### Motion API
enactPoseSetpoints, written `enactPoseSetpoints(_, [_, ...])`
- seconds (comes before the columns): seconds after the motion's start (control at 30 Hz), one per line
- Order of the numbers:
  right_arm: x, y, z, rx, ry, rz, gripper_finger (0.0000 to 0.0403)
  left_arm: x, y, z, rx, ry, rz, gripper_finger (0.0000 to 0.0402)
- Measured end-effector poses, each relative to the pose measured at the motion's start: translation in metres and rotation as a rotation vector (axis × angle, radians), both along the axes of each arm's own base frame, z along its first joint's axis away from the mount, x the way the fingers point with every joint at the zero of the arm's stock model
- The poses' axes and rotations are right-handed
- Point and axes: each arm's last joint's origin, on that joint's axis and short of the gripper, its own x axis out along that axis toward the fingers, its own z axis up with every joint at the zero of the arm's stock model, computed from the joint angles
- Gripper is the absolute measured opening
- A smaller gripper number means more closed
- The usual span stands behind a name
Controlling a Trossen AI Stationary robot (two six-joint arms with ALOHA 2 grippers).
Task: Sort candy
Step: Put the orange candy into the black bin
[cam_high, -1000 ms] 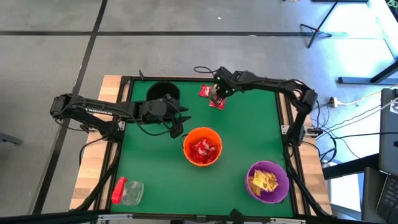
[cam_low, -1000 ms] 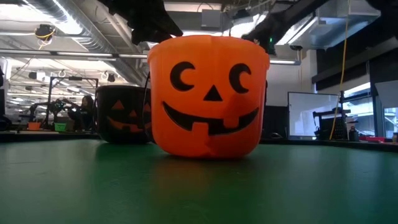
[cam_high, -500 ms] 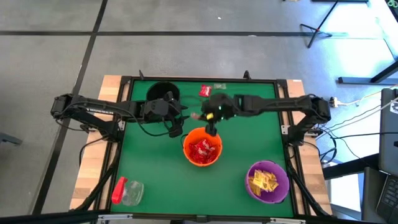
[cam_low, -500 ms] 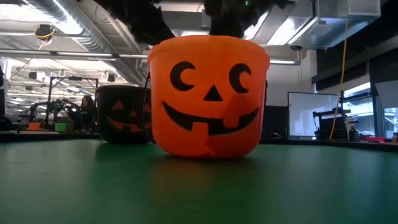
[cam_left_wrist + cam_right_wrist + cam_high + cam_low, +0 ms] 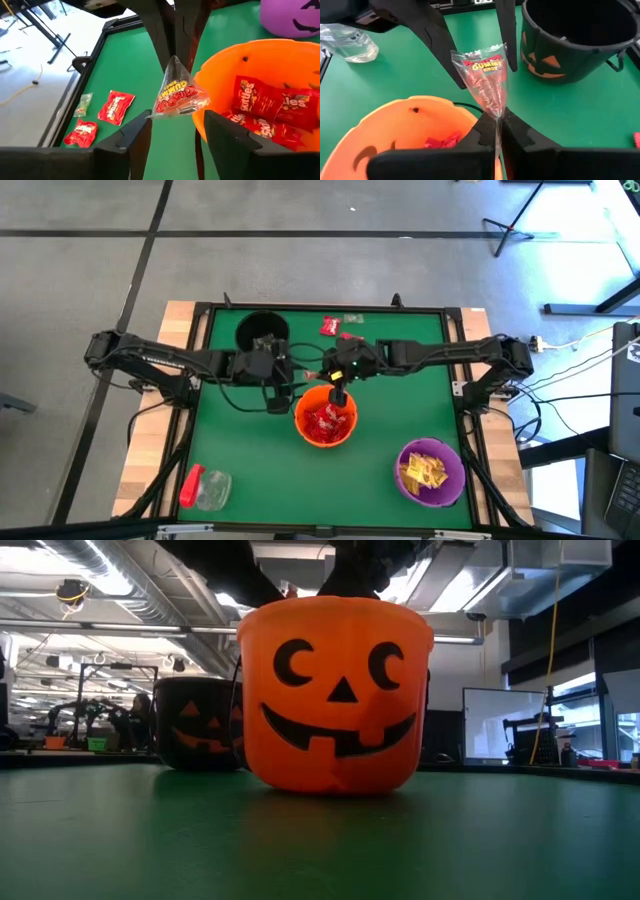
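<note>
Candy packet pinched between right fingers above orange bucket, left fingers spread empty

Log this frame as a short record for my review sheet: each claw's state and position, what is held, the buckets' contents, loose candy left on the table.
right claw: shut on gummy packet, at the orange bucket's rim
left claw: open, beside the orange bucket, holds nothing
orange bucket contents: red packets
purple bucket contents: yellow packets
black bucket: contents cannot tell
loose candy: three packets near the table's far edge
</note>
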Motion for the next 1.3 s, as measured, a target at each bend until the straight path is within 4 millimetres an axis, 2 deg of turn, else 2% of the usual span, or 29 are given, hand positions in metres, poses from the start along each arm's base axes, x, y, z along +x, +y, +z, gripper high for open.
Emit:
enactPoseSetpoints(0.17, [0.0002,-0.0015,0.0003,0.002,-0.004,-0.004,0.0008,0.0018,-0.0065,0.0043,0.038,-0.045,-0.003,0.0174])
enactPoseSetpoints(0.6, [0.0013,-0.0016,0.001,0.003,-0.018,-0.006,0.0008,0.0038,-0.0072,0.0085,0.073,-0.083,-0.023,0.0166])
enactPoseSetpoints(0.83, [0.0014,-0.0015,0.0009,0.003,-0.018,-0.005,0.0008,0.0037,-0.0071,0.0085,0.082,-0.08,-0.025,0.0117])
enactPoseSetpoints(1.2, [0.0014,-0.0015,0.0007,0.003,-0.016,-0.005,0.0008,0.003,-0.0069,0.0076,0.085,-0.068,-0.025,0.0011])
enactPoseSetpoints(1.3, [0.0014,-0.0015,0.0008,0.003,-0.017,-0.005,0.0008,0.0029,-0.0065,0.0077,0.095,-0.067,-0.006,0.0004])
